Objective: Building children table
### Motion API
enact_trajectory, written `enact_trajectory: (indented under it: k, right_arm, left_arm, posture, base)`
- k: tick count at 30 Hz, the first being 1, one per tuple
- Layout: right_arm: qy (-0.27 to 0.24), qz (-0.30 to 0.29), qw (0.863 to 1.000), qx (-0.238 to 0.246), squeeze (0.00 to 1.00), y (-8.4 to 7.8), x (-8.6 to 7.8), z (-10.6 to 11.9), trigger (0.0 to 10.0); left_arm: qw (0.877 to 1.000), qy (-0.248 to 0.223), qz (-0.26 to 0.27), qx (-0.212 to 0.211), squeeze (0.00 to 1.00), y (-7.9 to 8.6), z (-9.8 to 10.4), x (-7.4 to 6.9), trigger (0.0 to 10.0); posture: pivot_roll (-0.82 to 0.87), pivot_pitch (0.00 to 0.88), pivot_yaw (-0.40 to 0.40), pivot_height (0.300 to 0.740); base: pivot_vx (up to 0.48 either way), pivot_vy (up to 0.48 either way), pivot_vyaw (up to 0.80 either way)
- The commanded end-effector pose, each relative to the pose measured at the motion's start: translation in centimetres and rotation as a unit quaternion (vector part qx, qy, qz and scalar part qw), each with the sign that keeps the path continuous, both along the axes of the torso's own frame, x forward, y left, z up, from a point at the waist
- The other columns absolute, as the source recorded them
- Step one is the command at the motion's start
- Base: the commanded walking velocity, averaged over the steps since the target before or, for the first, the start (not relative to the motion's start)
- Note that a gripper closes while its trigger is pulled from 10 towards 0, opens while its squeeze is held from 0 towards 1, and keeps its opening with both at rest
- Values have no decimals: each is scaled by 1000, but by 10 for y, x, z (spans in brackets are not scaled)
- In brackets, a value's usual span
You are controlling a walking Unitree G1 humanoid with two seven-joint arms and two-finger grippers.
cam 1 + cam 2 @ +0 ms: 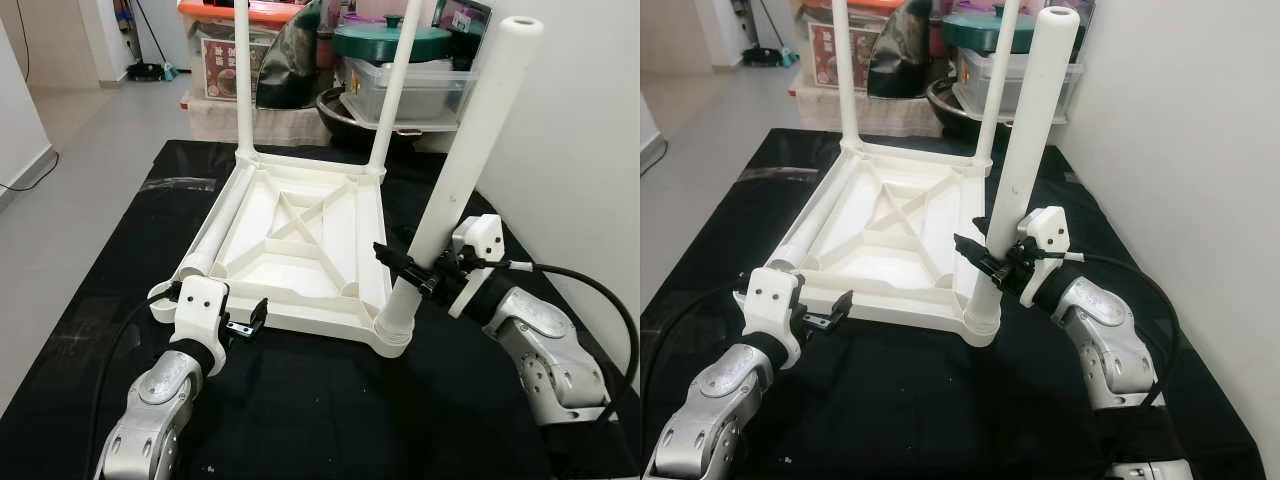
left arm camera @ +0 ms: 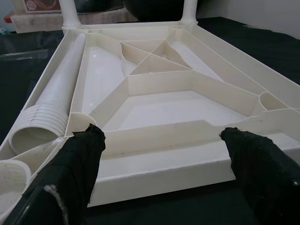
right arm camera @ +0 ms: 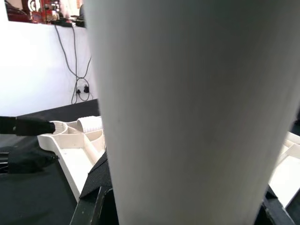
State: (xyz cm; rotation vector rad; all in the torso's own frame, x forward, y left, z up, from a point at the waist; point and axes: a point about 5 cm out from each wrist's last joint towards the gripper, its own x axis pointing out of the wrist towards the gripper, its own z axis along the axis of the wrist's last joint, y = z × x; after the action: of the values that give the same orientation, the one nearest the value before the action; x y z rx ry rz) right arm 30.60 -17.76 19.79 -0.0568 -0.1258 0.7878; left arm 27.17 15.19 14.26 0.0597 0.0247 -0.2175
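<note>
Gripping leg (image 1: 470,160), right gripper (image 1: 408,268), socket seemingly seated.

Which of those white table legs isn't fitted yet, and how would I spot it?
Find the upturned white tabletop on the black mat. Along its left inside edge lies the loose leg, flat on its side, ribbed end near the left gripper. The other three legs stand in corner sockets, one held by the right gripper.
</note>
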Motion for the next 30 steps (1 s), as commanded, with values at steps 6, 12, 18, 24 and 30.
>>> enact_trajectory:
  k: [6,12,18,24,30]
  right_arm:
    - [96,73,992,-30,0,12,-7,-41,10000]
    - [111,88,989,-28,0,13,-4,-43,10000]
    - [125,-32,992,-14,0,13,19,-45,10000]
    - [148,-246,958,15,0,1,34,-52,10000]
    - [147,-383,912,11,0,-6,30,-58,10000]
  left_arm:
    - [1000,7,-2,-1,0,-1,-4,1,10000]
    - [1000,9,-3,-2,0,-2,-5,0,10000]
    - [1000,10,2,-2,0,1,-6,-1,10000]
    - [1000,12,6,-1,0,2,-7,-2,10000]
    - [1000,13,5,2,0,2,-8,-1,10000]
  posture:
    - [49,0,-93,740]
    - [52,0,-98,740]
    - [61,0,-105,740]
    - [59,0,-108,740]
    - [54,0,-103,740]
  base:
    - [0,0,0]
    - [0,0,0]
    - [0,0,0]
    - [0,0,0]
    - [0,0,0]
